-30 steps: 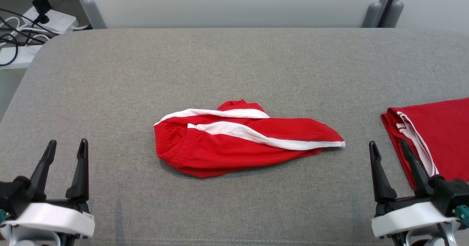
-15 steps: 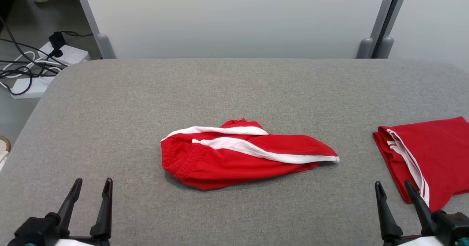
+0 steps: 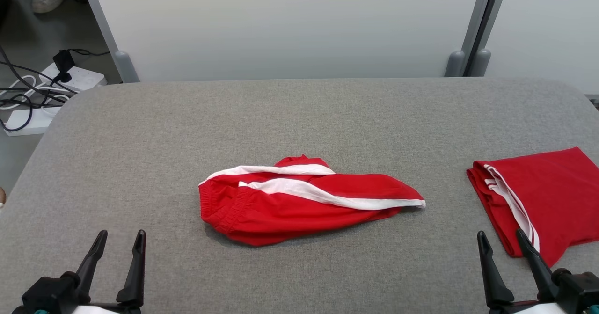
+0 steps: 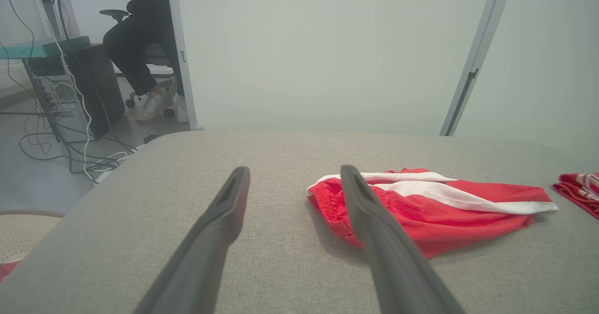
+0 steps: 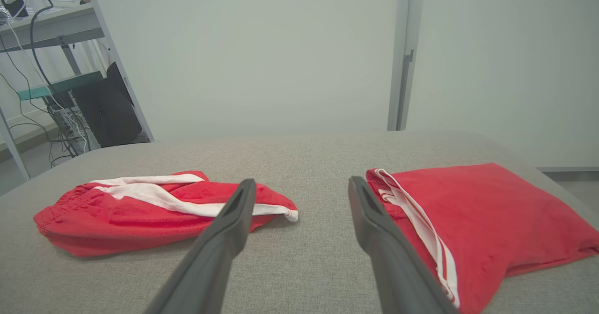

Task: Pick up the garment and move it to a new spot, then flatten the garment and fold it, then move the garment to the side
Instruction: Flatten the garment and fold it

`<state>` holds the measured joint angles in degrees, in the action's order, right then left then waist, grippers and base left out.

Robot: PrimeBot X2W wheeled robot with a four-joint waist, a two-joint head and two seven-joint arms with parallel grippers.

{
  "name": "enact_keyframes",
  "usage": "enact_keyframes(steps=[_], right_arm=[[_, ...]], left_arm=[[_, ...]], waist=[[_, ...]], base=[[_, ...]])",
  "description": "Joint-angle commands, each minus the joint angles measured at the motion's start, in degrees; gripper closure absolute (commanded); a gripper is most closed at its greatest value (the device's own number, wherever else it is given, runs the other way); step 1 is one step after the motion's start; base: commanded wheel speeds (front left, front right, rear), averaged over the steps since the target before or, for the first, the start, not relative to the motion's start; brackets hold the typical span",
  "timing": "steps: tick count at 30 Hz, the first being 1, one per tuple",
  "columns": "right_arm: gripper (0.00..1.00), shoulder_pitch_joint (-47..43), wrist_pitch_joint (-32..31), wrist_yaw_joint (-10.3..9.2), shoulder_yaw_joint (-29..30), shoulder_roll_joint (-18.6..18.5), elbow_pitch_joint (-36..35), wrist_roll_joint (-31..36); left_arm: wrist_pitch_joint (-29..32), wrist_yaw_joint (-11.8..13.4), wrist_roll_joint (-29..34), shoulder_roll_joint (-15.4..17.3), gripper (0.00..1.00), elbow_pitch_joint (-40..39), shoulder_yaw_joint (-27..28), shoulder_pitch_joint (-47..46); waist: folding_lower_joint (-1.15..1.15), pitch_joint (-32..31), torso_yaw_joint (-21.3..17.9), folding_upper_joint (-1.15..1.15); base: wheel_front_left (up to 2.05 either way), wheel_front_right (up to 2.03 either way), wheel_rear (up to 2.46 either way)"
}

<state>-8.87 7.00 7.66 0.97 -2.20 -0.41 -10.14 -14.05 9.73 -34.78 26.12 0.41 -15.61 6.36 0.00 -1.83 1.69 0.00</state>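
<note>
Two empty, spread-jawed grippers, the left gripper [image 3: 121, 233] at lower left and the right gripper [image 3: 500, 233] at lower right, flank the crumpled red white-striped fabric shorts [image 3: 304, 201] lying mid-frame on the grey fabric table [image 3: 299, 117], long axis left-to-right, waistband leftward, neither arm clearly nearer.

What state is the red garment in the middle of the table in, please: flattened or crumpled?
Crumpled. The garment lies bunched on the table, not spread flat; its white stripes run askew over overlapping layers.

Matt red cloth garment [image 3: 299, 199] w/ white trim on rough grey woven-fabric tabletop [image 3: 299, 117]; gripper fingers [image 4: 220, 230] matt dark plastic.
</note>
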Motion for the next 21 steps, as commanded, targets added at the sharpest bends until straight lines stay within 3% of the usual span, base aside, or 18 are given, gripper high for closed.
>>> enact_keyframes(steps=[1,14,18,21], right_arm=[[0.0,1.4,-0.18,-0.17,-1.63,-0.67,-1.77,-0.11],[0.0,2.3,0.07,-0.17,-2.08,-0.67,-1.52,-0.29],[0.0,3.68,-0.17,-0.17,-2.17,-0.67,-1.1,-0.04],[0.0,6.21,-1.11,-0.17,-2.45,-0.69,0.39,1.35]], left_arm=[[0.2,0.56,0.11,1.45,0.0,-1.46,2.4,-2.55],[1.81,1.03,0.31,1.57,0.0,-3.05,1.32,-4.21],[3.67,-0.7,0.3,1.15,0.0,-3.73,-0.76,-7.83],[7.39,-3.43,-1.5,-0.35,0.0,-3.04,-3.5,-12.09]], waist=[[0.0,0.05,0.01,0.0],[0.0,1.1,-0.14,0.0],[0.0,2.34,-0.22,0.0],[0.0,4.18,-0.55,0.0]], base=[[0.0,0.0,0.0],[0.0,0.0,0.0],[0.0,0.0,0.0],[0.0,0.0,0.0]])
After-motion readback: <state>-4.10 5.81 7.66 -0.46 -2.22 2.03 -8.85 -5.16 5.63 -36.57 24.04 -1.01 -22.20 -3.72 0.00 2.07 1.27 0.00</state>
